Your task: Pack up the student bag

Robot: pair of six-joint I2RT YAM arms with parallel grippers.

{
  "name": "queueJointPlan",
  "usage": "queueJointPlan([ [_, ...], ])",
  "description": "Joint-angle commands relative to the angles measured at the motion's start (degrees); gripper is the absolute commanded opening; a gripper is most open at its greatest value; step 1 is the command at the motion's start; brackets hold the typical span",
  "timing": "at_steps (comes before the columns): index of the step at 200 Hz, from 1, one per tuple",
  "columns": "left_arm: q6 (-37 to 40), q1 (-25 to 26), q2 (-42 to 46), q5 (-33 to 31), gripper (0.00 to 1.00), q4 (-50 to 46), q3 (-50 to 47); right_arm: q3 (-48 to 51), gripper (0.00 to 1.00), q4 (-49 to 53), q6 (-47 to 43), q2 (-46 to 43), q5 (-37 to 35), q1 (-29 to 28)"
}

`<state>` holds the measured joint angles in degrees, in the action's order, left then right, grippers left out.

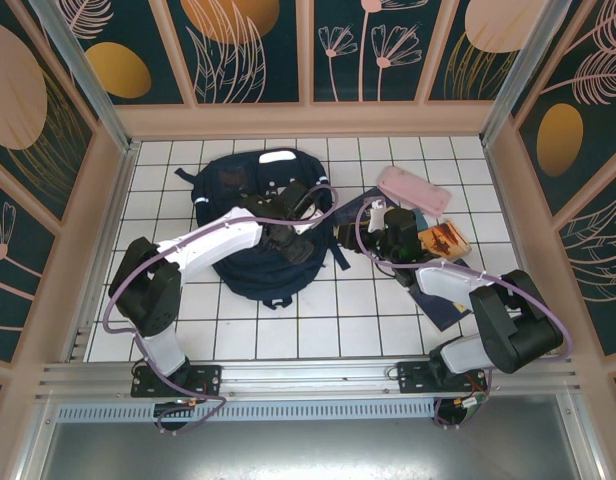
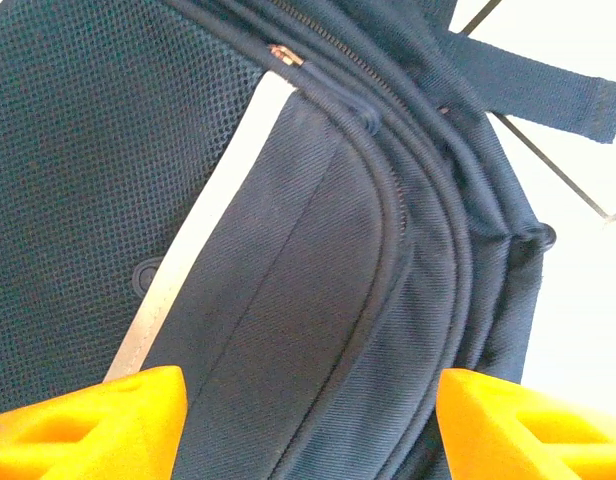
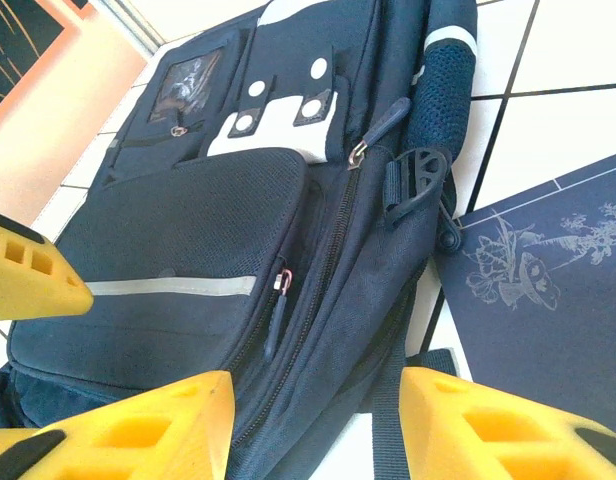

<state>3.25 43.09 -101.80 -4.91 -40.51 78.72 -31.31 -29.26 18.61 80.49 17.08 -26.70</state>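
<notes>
Top view, bag: the student bag [image 1: 223, 190], a large dark navy fabric backpack with thin white stripes, lies flat on the white tiled table [image 1: 318, 335], a little toward 10 o'clock of centre.
Top view, left arm: the left gripper [image 1: 291, 218] hangs over the bag's 3 o'clock half. Its finger spread cannot be told from up here.
Top view, right arm: the right gripper [image 1: 348, 237] sits at the bag's 3 o'clock edge, pointing toward 9 o'clock.
Top view, other things: a pink oblong pencil case [image 1: 413, 188] lies at 2 o'clock. An orange-covered book [image 1: 445, 240] lies at 3 o'clock. A flat dark navy sheet [image 1: 440, 308] lies under the right arm toward 4 o'clock.
Left wrist, fingers: the orange fingertips [image 2: 98, 425] at 7 and 5 o'clock stand wide apart, released and pinching nothing, with bag fabric beyond the gap.
Left wrist, bag: a grey reflective stripe [image 2: 203, 230] runs from 7 toward 12 o'clock. A dark webbing strap [image 2: 533, 88] at 2 o'clock lies on the tiles.
Right wrist, fingers: the yellow fingers [image 3: 138, 425] at 7 and 5 o'clock are spread and released. The bag's near edge shows between them, and whether they touch it cannot be told.
Right wrist, bag: grey-white patches [image 3: 278, 110] sit at 12 o'clock and a metal zip pull [image 3: 358, 152] just right of them. The navy sheet, printed with a pale flower drawing, lies just beside the bag at 4 o'clock.
</notes>
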Motion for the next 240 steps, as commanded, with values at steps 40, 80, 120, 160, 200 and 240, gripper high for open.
queueJointPlan([
  [40,1.5,-0.1,-5.8,-3.8,0.66,-0.9,1.9,0.4,0.47,-0.3,1.8,-2.0,-1.2,0.4],
  [80,0.5,0.0,-8.5,-10.6,0.46,0.1,4.0,1.0,0.42,0.3,0.6,-2.6,-1.4,0.4],
  [120,0.7,-0.1,-5.1,-13.9,0.15,3.4,3.4,1.9,0.40,-0.3,-2.3,-3.7,-0.9,0.4],
  [160,2.1,0.0,3.2,-15.3,0.06,8.4,0.4,0.5,0.40,1.1,-7.0,-2.8,6.7,0.4],
  [200,3.2,-0.1,10.9,-16.1,0.04,12.6,-3.4,-4.3,0.44,7.1,-13.9,1.2,14.5,-1.7],
  [240,2.9,-0.1,12.9,-18.8,0.00,14.4,-3.9,-9.0,0.47,9.6,-20.4,6.2,14.7,-4.2],
])
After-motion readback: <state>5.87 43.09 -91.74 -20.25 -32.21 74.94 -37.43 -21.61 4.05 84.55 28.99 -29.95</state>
